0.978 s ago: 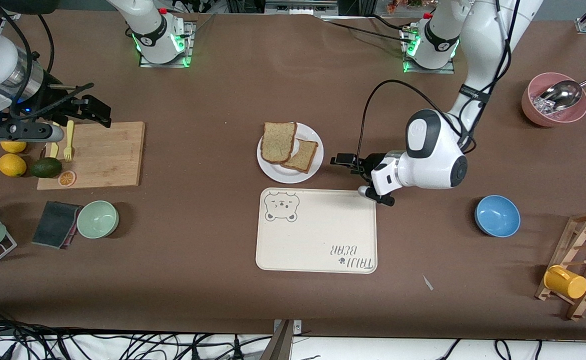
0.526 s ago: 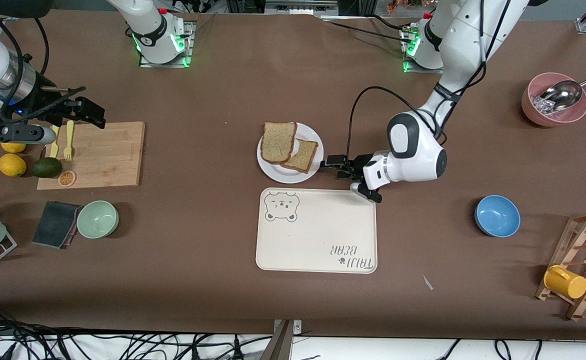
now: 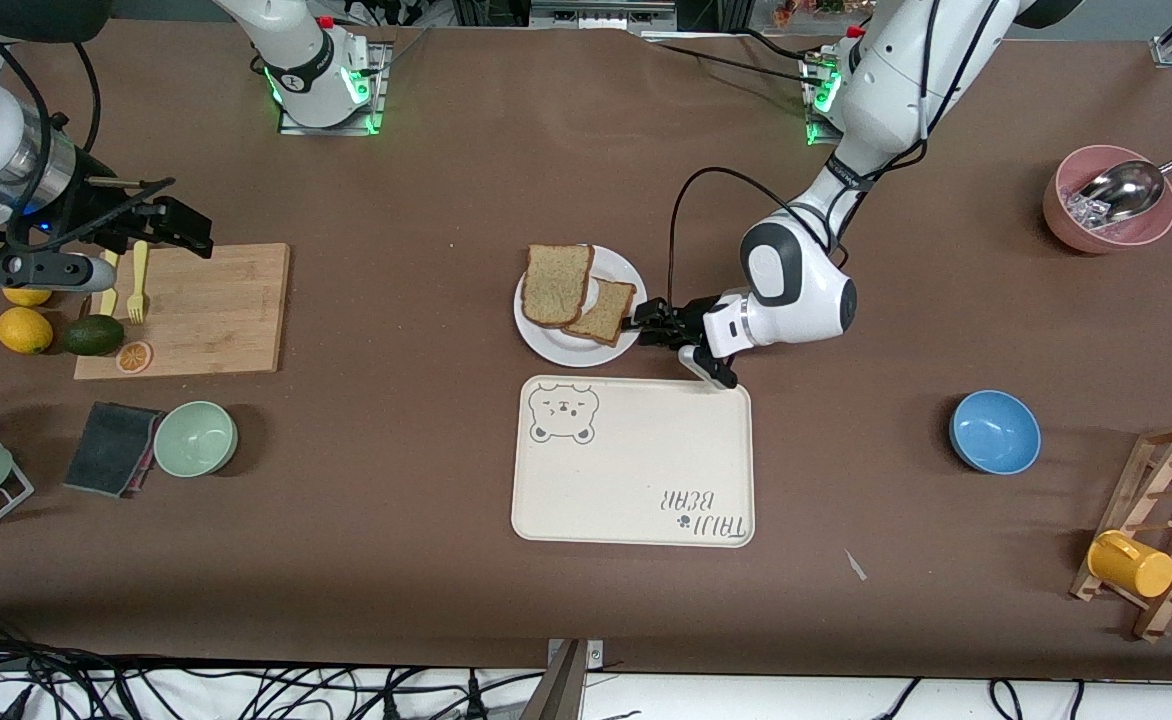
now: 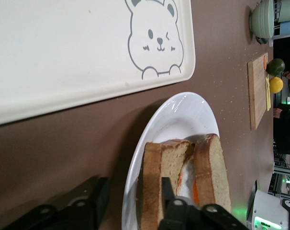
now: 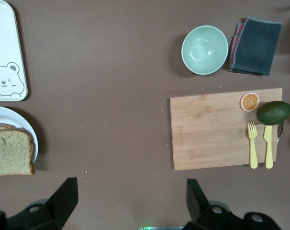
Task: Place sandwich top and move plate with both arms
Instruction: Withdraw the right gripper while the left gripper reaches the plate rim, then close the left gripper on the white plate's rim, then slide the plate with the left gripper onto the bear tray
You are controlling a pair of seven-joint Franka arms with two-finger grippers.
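The white plate (image 3: 546,345) sits mid-table, just farther from the front camera than the tray. On it the sandwich top (image 3: 556,283) leans over a second slice (image 3: 603,312), with fried egg (image 4: 187,179) showing between them. In the left wrist view the sandwich top (image 4: 213,175) is the slice farther from the plate's rim (image 4: 135,191). My left gripper (image 3: 638,326) is at the rim toward the left arm's end. Its jaws straddle that rim, one finger outside it and one over the lower slice (image 4: 161,163), with a gap still showing. My right gripper (image 3: 174,222) hangs open over the cutting board's corner.
The bear tray (image 3: 636,470) lies nearer the front camera than the plate. The cutting board (image 3: 206,310) holds a yellow fork and knife, with an avocado and lemons beside it. A green bowl (image 3: 195,438), blue bowl (image 3: 994,431), pink bowl with scoop (image 3: 1109,212) and mug rack (image 3: 1161,535) stand around.
The left arm has slid toward the plate until its fingers span the rim, and the jaws have narrowed. The right arm has barely shifted.
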